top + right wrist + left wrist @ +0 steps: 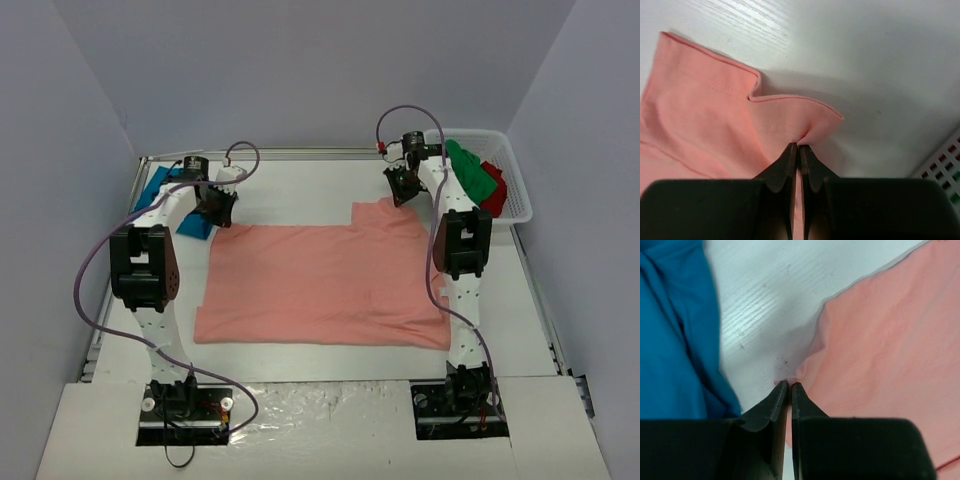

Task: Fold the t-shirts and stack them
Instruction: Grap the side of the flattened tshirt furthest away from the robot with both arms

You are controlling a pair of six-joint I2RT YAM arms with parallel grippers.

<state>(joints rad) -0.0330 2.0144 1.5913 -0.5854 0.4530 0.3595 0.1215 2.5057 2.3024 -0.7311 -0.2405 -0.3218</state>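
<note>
Basket (pixel 519 182) of bunched shirts (pixel 478 178) sits beside right pincer (pixel 400 196) pinching pink shirt (pixel 320 282).

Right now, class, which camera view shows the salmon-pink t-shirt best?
Top external: nearly the whole salmon-pink t-shirt lies spread out there. Left wrist shows only an edge pinched by the left gripper; right wrist only a corner pinched by the right gripper.

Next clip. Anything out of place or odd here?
Nothing damaged or spilled. The teal shirt lies rumpled at the far left edge of the table, and the green shirt lies in the basket. The pink shirt lies flat, jaws of both arms shut on its far corners.
</note>
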